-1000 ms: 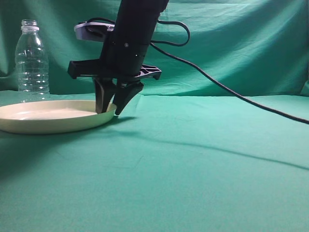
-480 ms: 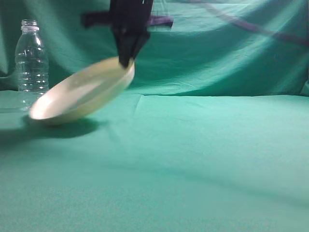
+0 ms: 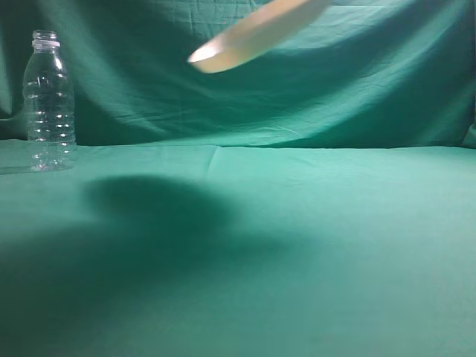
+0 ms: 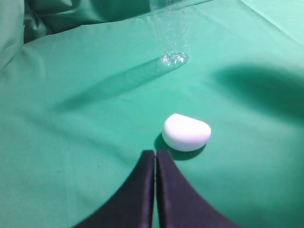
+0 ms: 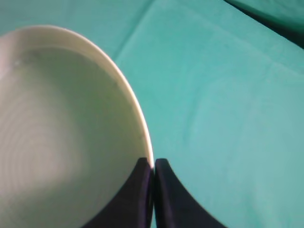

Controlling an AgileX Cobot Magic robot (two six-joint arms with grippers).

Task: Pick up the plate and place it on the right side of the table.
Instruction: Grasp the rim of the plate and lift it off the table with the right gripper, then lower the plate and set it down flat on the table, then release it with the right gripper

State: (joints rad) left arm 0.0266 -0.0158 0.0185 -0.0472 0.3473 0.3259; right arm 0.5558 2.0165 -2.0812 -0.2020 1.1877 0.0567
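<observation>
A: Exterior view, item one: plate (image 3: 253, 33), cream, now airborne near the top edge and tilted, well above the table (image 3: 312, 245). A second ago it lay flat on the cloth beside the bottle (image 3: 49, 100).

B: Holder?

A: Right gripper (image 5: 153, 164), fingers pinched together on the plate's rim. Lift judged complete; carry to the right side outstanding.

B: Item two?

A: Left gripper (image 4: 155, 154), fingers pressed together on nothing, hovering near a white rounded object (image 4: 186, 132) on the cloth.

B: Risk?

A: Edge grip only; the plate may swing.
</observation>
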